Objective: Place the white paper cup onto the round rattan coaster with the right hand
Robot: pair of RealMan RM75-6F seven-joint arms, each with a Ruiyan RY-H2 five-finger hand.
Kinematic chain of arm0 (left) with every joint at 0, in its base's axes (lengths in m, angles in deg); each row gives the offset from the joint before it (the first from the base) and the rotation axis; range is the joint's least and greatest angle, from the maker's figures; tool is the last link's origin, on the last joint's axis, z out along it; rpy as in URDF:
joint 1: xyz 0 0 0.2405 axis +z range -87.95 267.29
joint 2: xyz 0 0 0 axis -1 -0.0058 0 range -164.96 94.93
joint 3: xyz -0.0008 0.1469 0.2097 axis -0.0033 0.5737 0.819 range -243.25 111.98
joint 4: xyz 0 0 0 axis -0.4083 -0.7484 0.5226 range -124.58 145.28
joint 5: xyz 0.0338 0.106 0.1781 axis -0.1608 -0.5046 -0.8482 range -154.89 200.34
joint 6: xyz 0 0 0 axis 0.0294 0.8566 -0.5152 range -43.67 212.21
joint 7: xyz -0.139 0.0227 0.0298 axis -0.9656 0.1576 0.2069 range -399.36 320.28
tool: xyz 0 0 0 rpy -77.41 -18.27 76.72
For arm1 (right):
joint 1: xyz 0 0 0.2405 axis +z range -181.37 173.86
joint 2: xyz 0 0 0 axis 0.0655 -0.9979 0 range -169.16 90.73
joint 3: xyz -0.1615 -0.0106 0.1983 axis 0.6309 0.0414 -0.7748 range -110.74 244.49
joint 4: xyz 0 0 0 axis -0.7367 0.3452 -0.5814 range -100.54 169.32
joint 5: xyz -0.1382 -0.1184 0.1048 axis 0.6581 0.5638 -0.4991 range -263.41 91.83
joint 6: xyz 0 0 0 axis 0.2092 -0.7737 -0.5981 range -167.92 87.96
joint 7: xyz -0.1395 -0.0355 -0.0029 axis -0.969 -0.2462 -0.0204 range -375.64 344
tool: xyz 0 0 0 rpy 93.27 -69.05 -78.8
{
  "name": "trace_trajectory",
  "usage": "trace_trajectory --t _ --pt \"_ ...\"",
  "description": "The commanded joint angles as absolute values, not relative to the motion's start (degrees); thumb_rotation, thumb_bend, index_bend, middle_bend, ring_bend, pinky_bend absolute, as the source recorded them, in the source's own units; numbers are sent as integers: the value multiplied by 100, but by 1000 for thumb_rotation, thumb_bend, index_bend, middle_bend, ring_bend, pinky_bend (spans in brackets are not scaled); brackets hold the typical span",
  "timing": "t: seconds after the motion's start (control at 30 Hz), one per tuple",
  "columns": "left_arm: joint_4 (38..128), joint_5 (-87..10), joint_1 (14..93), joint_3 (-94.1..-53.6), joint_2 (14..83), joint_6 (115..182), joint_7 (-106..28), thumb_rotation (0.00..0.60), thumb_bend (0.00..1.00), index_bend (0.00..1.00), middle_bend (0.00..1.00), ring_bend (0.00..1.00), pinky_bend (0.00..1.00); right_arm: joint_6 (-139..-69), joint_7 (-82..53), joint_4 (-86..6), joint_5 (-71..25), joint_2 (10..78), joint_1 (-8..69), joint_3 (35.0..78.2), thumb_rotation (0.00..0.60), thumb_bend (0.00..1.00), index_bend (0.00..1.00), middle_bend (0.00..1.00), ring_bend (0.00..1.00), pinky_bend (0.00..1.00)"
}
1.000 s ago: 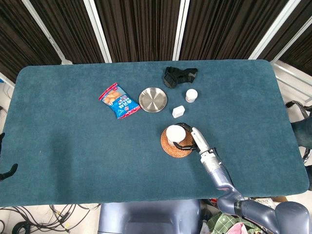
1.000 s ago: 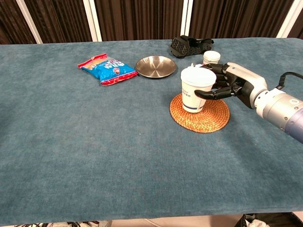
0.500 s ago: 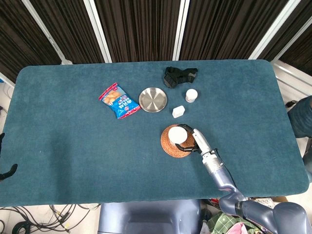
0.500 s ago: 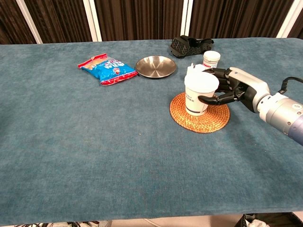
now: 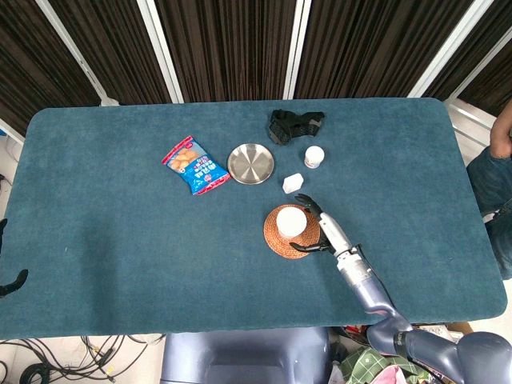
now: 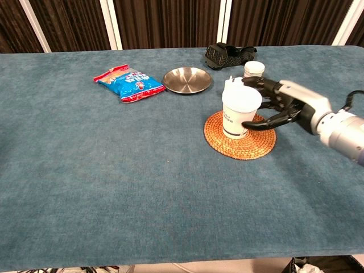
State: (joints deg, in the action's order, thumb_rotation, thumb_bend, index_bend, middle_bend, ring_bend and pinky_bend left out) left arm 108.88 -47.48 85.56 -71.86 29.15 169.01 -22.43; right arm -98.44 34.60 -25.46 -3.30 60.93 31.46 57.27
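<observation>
The white paper cup (image 6: 241, 112) stands upright on the round rattan coaster (image 6: 240, 136), right of the middle of the blue-carpeted bench (image 6: 114, 170). The right hand (image 6: 284, 105) sits just beside the cup, its black fingers (image 6: 263, 123) spread apart around it, holding nothing. The left hand is partly in sight at the left edge of the head view.

Teal table (image 5: 104, 224): coaster (image 5: 282, 242), plate (image 5: 250, 163), snack bag (image 5: 195, 165).

Head view: high above, looking steeply down on the whole tabletop (image 5: 120, 264). Chest view: low, nearer, facing across it. Shared: the tabletop's middle.
</observation>
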Motion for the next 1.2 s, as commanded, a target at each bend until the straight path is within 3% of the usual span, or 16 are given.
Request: trace_trajectory --t 0.03,0.3,0.73,1.2 --pt "10891 -4749 8557 -7184 2916 16903 -2238 600 242 15 42 0 0 -10026 3407 -2679 -307 5843 3009 5742 600 99 88 0 0 108" --pt "10894 -4757 8544 -7189 2930 16908 -2212 600 242 9 42 0 0 -10517 2863 -3052 118 4712 2529 6243 600 98 75 0 0 108" --pt "10934 -4784 8589 -7205 2925 17020 -2252 600 242 9 42 0 0 -11520 1238 -3377 96 3109 1794 6311 600 98 63 0 26 109" --pt "10687 -5289 8582 -7155 2892 17128 -2699 600 241 9 39 0 0 -12500 -1003 -4282 223 2938 666 6919 600 99 56 0 25 108"
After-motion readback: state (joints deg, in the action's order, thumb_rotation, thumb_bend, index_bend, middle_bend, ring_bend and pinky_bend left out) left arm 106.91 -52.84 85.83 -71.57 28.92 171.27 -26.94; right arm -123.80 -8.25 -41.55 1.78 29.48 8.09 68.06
